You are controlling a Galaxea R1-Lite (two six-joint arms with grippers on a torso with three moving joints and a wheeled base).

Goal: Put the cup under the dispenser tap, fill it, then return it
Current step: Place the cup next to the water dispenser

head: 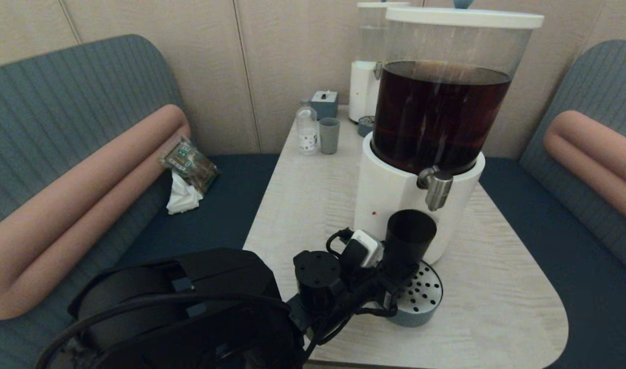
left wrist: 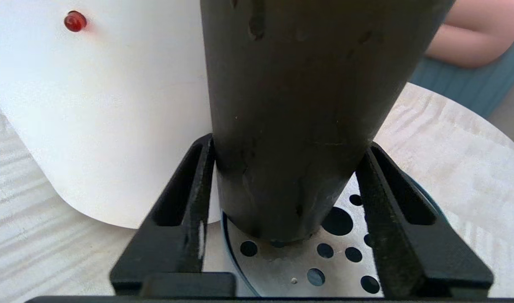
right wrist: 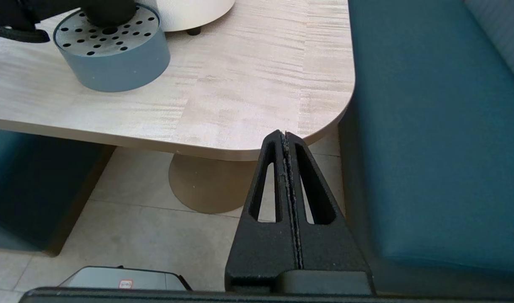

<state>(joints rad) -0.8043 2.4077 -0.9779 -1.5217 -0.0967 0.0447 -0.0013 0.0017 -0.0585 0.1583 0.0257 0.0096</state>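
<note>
The matte black cup [head: 410, 234] stands upright on the perforated drip tray [head: 424, 300] in front of the big dispenser's white base [head: 389, 197]. The brushed-steel tap [head: 436, 188] hangs just above the right part of the cup's rim. My left gripper [head: 392, 274] reaches in from the near left and is shut on the cup low on its body. In the left wrist view both fingers [left wrist: 198, 189] press the sides of the cup [left wrist: 299, 105], whose base meets the tray [left wrist: 282, 269]. My right gripper [right wrist: 285, 135] is shut and empty, parked below the table's near right corner.
At the back of the table [head: 497, 307] stand a small grey-green cup [head: 329, 136], a clear bottle [head: 307, 128], a grey box [head: 324, 104] and a smaller white dispenser [head: 366, 82]. A packet and a tissue [head: 187, 174] lie on the left bench. Blue benches flank the table.
</note>
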